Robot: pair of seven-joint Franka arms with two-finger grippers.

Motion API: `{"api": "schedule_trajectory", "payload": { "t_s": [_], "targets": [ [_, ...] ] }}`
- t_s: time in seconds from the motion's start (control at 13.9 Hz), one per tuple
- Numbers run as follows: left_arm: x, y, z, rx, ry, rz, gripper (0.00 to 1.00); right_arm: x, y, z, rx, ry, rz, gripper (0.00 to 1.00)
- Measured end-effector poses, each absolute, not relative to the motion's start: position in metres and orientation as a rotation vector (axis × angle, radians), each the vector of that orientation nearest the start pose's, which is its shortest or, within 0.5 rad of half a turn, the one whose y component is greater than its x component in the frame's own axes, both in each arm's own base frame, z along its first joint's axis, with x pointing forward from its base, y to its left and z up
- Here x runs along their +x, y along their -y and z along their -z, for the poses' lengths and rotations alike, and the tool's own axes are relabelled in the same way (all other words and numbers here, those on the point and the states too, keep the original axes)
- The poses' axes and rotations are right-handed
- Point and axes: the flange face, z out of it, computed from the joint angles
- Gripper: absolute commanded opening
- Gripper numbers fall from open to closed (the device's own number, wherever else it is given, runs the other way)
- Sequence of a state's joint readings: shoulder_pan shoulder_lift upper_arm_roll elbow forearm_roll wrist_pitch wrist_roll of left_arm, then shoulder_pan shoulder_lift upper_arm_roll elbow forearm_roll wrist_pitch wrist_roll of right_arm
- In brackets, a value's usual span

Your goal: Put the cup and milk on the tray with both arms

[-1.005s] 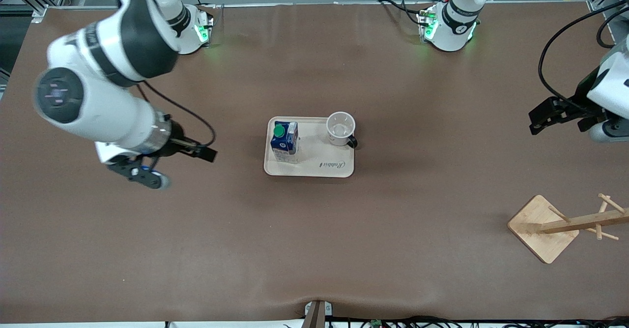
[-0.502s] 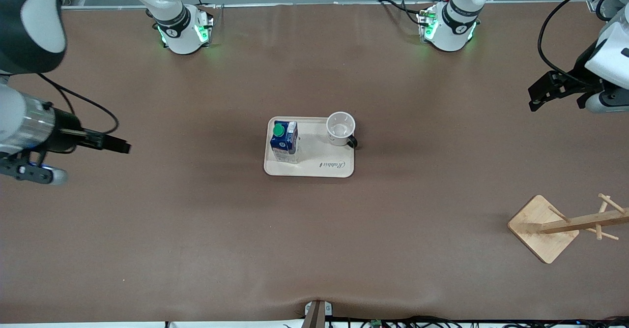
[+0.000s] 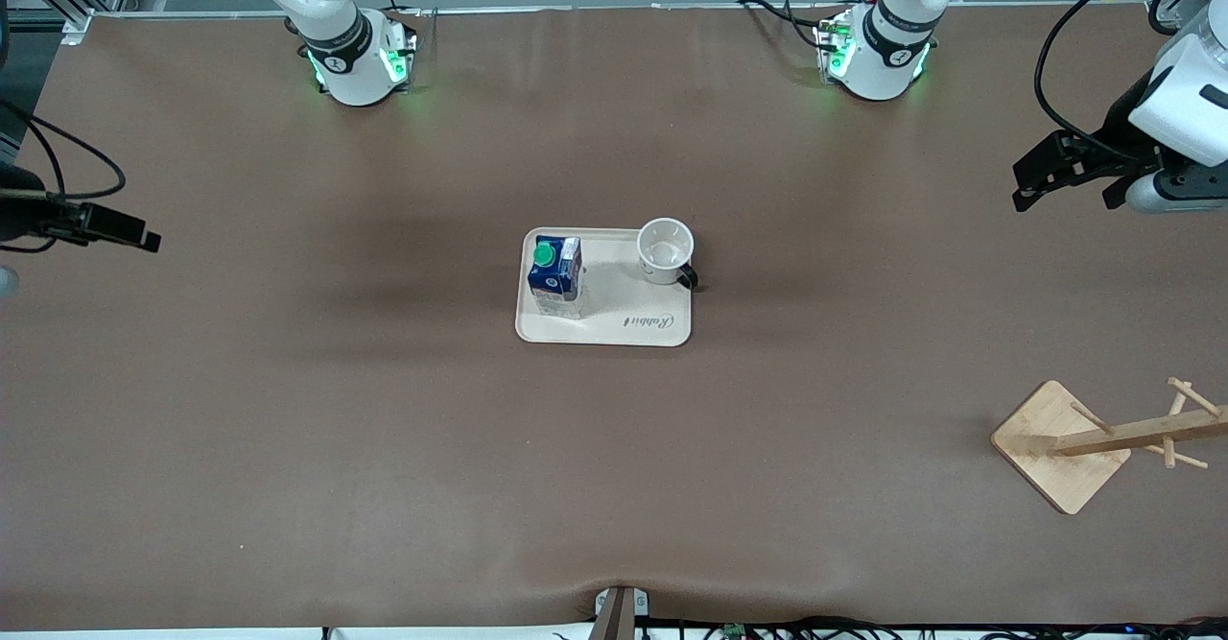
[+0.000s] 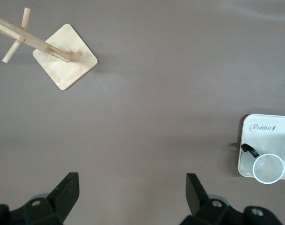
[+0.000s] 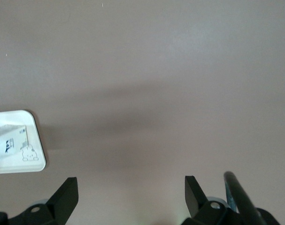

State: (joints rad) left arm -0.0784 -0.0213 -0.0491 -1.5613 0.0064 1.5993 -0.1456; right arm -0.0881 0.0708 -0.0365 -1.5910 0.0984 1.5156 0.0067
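Note:
The beige tray (image 3: 624, 306) lies at the middle of the table. On it the blue and white milk (image 3: 554, 277) stands upright at the end toward the right arm. The white cup (image 3: 664, 248) stands upright at the other end, its black handle over the rim. My left gripper (image 4: 132, 187) hangs open and empty over bare table near the left arm's end, with the cup (image 4: 268, 168) and tray (image 4: 262, 136) far off. My right gripper (image 5: 131, 187) is open and empty over bare table near the right arm's end, the tray (image 5: 32, 161) and milk (image 5: 3, 143) at the edge of its view.
A wooden peg stand with a square base (image 3: 1060, 448) sits near the left arm's end, closer to the front camera than the tray; the left wrist view shows the stand (image 4: 65, 56) too. Both arm bases stand along the table edge farthest from the camera.
The right arm has swung away from the tray toward its end of the table, mostly leaving the front view. The left arm has drifted toward the bases. Cup and milk stayed put.

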Motion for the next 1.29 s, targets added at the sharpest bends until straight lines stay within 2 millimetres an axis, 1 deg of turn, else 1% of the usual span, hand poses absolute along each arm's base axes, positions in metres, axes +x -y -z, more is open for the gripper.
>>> {"api": "schedule_trajectory", "payload": {
  "t_s": [0.14, 0.22, 0.29, 0.43, 0.57, 0.65, 0.72, 0.86, 1.08, 1.29],
  "targets": [
    [0.548, 0.07, -0.638, -3.14, 0.03, 0.077, 1.0, 0.544, 0.052, -0.569, -3.017, -0.189, -0.266, 1.0],
    [0.549, 0.07, -0.634, -3.139, 0.03, 0.065, 1.0, 0.54, 0.052, -0.568, -3.016, -0.189, -0.274, 1.0],
    [0.55, 0.07, -0.631, -3.139, 0.031, 0.057, 1.0, 0.54, 0.053, -0.574, -3.019, -0.192, -0.251, 1.0],
    [0.55, 0.07, -0.627, -3.138, 0.037, 0.035, 1.0, 0.544, 0.059, -0.601, -3.035, -0.202, -0.16, 1.0],
    [0.548, 0.07, -0.625, -3.134, 0.052, -0.003, 1.0, 0.546, 0.059, -0.631, -3.057, -0.196, -0.07, 1.0],
    [0.547, 0.07, -0.624, -3.133, 0.053, -0.013, 1.0, 0.545, 0.059, -0.639, -3.061, -0.194, -0.052, 1.0],
    [0.546, 0.07, -0.624, -3.132, 0.056, -0.026, 1.0, 0.545, 0.059, -0.642, -3.063, -0.195, -0.048, 1.0],
    [0.544, 0.069, -0.626, -3.131, 0.067, -0.03, 1.0, 0.545, 0.06, -0.641, -3.066, -0.195, -0.053, 1.0],
    [0.534, 0.067, -0.639, -3.132, 0.078, -0.004, 1.0, 0.547, 0.06, -0.641, -3.072, -0.196, -0.045, 1.0],
    [0.523, 0.067, -0.646, -3.132, 0.078, 0.012, 1.0, 0.547, 0.062, -0.651, -3.103, -0.194, -0.012, 1.0]
  ]
}}
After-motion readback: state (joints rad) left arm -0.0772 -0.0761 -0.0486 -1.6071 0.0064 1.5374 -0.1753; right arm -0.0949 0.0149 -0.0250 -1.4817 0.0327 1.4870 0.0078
